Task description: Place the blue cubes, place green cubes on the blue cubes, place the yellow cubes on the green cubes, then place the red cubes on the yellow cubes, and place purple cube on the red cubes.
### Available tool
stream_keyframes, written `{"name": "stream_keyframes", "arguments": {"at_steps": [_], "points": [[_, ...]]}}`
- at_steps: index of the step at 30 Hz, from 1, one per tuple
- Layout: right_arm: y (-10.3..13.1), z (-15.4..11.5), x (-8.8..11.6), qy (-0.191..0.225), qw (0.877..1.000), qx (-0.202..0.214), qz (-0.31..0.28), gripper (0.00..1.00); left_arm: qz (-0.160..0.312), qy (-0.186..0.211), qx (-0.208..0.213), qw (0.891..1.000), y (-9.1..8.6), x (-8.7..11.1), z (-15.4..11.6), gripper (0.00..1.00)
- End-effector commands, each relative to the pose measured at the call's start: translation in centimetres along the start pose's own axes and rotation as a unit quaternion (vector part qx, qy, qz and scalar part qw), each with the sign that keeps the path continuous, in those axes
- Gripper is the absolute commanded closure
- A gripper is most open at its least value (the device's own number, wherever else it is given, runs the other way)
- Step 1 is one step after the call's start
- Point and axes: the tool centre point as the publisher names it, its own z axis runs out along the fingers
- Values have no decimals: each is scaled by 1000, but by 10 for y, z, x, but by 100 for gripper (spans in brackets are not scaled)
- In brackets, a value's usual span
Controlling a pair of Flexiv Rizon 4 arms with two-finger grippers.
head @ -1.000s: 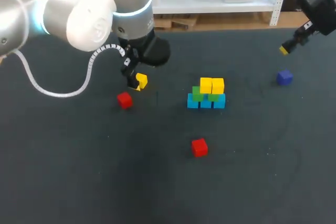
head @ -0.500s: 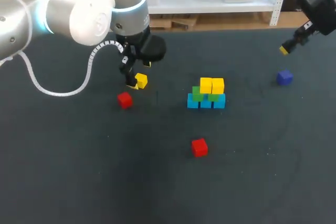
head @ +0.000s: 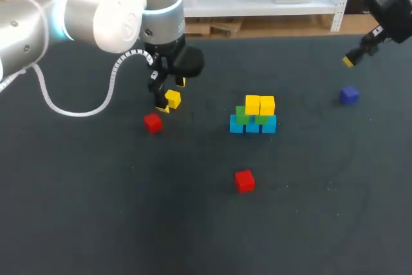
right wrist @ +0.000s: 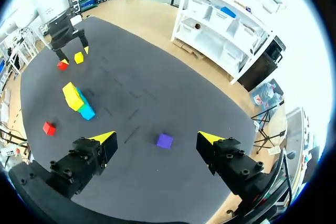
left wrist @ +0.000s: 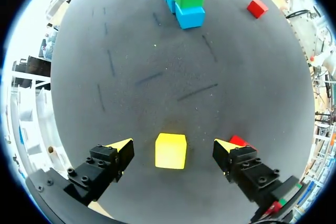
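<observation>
No text, label or number is readable.

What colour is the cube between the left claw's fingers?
Yellow; the cube shows best in the left wrist view.

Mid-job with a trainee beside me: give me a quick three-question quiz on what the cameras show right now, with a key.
1. True or false: the left gripper is shut on the loose yellow cube.
2. How many red cubes lie apart from the stack? A) one B) two C) three
3. Fill in: the stack's top layer is ___ in colour.

Key: 1 false, since its fingers stand open on either side of the cube with gaps showing; 2 B; 3 yellow.
</observation>
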Motion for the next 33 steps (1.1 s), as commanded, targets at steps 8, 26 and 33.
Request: {"name": "stream_keyframes", "arguments": {"at_steps": [8,26,33], "points": [[-1,1,-1,0,1000,-1,0,0,-9,4,10,1000,7,3,3,100],[-1,1,-1,0,1000,-1,0,0,-63,2,48,997,-6,-10,-45,100],[-1,1,-1,0,1000,-1,0,0,-117,8,77,990,-8,-35,-88,100]]}}
